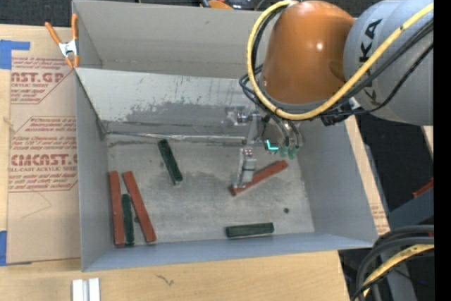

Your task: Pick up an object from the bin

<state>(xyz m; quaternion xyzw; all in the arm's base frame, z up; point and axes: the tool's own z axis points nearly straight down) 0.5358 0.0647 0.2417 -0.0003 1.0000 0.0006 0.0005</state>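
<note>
My gripper (247,176) hangs below the orange dome at the bin's middle right, low over the floor. Its tip meets the left end of a red flat stick (264,175), which lies slanted on the floor, rising to the right. Whether the stick is gripped cannot be made out. A dark green stick (169,161) lies to the left of the gripper, apart from it. Another dark green stick (249,230) lies near the front wall, below the gripper.
At the front left of the bin lie two red sticks (139,206) side by side, with a short dark green stick (127,219) between them. The arm and its orange dome cover the bin's right back part.
</note>
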